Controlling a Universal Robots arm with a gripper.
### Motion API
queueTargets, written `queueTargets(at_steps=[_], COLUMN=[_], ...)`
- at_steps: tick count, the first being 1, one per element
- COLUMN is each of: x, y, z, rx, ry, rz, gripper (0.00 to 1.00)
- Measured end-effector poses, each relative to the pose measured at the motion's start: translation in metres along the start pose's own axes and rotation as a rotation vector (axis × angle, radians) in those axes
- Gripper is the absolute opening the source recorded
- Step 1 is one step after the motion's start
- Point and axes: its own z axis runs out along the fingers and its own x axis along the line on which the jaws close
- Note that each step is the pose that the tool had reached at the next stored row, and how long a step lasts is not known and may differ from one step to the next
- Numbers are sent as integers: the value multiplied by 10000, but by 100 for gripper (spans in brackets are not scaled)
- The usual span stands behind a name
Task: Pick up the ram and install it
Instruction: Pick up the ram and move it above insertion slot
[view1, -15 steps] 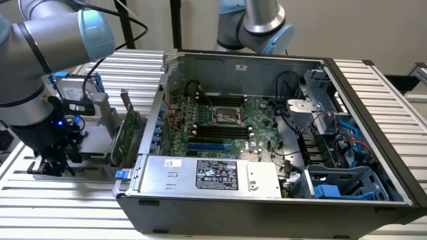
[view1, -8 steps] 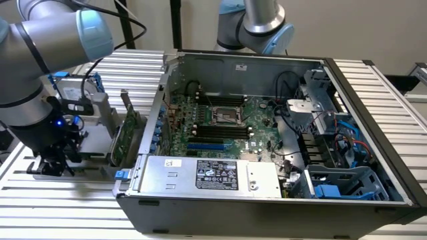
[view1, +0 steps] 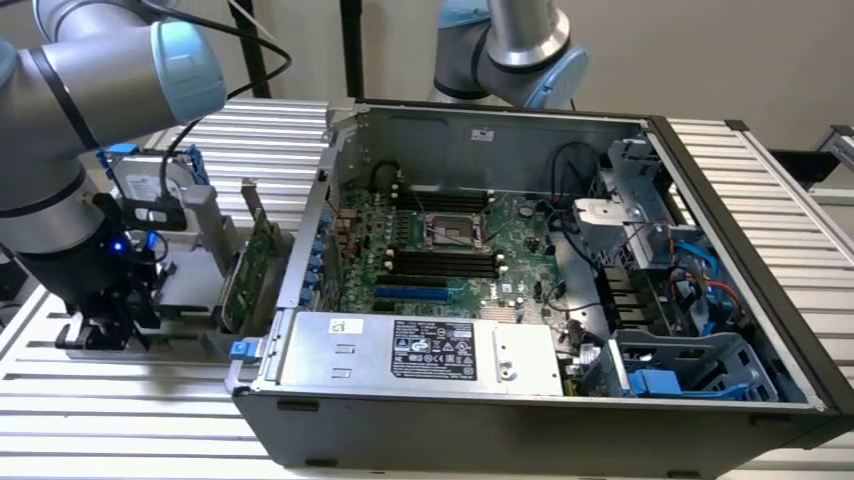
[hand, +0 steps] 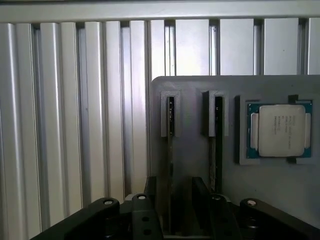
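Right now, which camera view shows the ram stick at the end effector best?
The wrist view: the ram stick stands on edge in the grey holder, inside the open end effector. The exterior view places the arm low over that holder.

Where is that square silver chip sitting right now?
In the wrist view, the square silver chip lies in a recess of the grey holder, beside its two narrow slots.
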Motion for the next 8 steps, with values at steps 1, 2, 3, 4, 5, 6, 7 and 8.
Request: queueTargets(at_steps=[1,2,3,4,5,6,7,8], x=[1,2,2,1,2,1,1,1], y=[-1,0,0,0,-1,-1,-1,-1], z=[2,3,3,4,5,5,5,5], rx=[-3,-4,-5,-5,-5,-7,-8,-7], ry=[1,2,2,2,1,0,1,0], rz=[-20,-34,-46,-54,-56,-57,-57,-57], gripper=[0,0,0,0,0,0,0,0])
